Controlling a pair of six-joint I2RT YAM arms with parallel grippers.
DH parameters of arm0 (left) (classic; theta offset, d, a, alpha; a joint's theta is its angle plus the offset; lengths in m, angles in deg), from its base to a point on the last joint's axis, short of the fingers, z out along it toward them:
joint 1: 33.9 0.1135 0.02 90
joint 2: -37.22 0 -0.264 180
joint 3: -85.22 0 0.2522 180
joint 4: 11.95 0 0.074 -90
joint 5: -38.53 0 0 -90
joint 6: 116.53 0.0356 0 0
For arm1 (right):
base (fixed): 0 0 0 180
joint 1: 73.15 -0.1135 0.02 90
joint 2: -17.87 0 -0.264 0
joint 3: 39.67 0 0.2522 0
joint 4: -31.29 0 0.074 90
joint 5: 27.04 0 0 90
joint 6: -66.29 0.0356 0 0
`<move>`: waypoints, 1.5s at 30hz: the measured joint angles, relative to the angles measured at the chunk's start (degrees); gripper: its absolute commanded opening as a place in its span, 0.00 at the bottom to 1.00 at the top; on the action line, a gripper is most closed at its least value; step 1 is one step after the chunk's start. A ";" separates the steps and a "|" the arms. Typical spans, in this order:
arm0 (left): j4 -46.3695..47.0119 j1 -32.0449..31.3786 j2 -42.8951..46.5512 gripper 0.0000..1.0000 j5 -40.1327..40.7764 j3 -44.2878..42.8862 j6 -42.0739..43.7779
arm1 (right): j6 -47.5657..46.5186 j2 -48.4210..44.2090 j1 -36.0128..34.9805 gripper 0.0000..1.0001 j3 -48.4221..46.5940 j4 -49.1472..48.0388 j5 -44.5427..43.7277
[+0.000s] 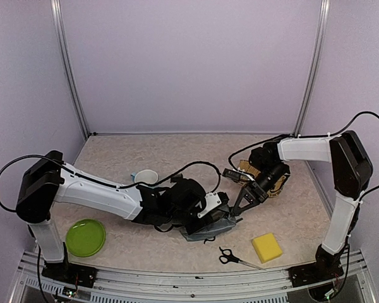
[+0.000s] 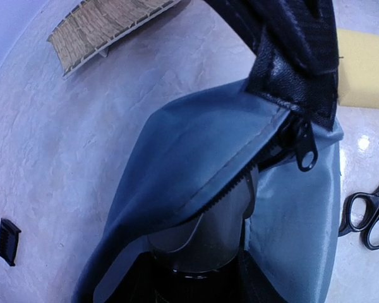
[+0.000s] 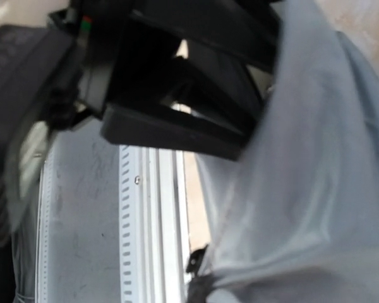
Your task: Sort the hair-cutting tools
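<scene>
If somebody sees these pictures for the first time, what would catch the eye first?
In the middle, a grey-blue pouch draws the eye: the right gripper pinches its zipper rim, and a clipper pokes into its open mouth. Nearer the front edge, black-handled scissors lie near a yellow sponge; a green plate sits far left.

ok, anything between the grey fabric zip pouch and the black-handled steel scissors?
Only a small black curved piece at the pouch's edge, and bare table between pouch and scissors, shown in the top view.
</scene>
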 measured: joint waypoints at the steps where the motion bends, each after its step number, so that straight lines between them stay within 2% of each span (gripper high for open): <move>1: -2.14 -0.02 0.00 0.35 0.52 -1.25 -1.18 | 0.46 0.00 0.24 0.00 -0.15 -0.17 -0.20; 5: -6.23 -0.42 1.03 0.45 3.28 -3.17 -3.85 | 2.58 0.00 1.46 0.00 -1.27 -1.60 -1.38; 6: -7.04 -0.50 1.66 0.58 3.76 -3.15 -4.15 | 3.15 0.00 1.81 0.00 -1.64 -2.03 -1.75; 7: -7.63 -0.59 2.56 0.61 4.46 -3.06 -4.70 | 3.72 0.00 2.14 0.00 -2.08 -2.32 -2.08; 12: -7.61 -0.79 9.86 0.65 6.56 -2.03 -6.93 | 5.73 0.48 2.89 0.00 -4.74 -3.61 -4.13; 20: -6.99 -1.40 15.72 0.59 8.98 1.27 -12.74 | 7.15 3.10 2.97 0.00 -6.45 -4.46 -5.79; 23: -9.64 -0.20 18.62 0.54 8.44 2.93 -21.05 | 7.19 3.10 2.97 0.00 -6.43 -4.87 -6.14; 30: -12.74 6.73 26.38 0.59 1.60 12.31 -43.06 | 8.15 3.08 2.97 0.00 -5.86 -7.37 -7.34; 37: -10.82 7.56 26.60 0.59 -7.80 18.49 -54.75 | 8.55 3.08 2.95 0.00 -5.70 -8.39 -7.82; 45: -5.09 10.21 25.57 0.42 -11.80 19.74 -59.23 | 8.61 2.86 2.93 0.00 -5.51 -8.59 -7.96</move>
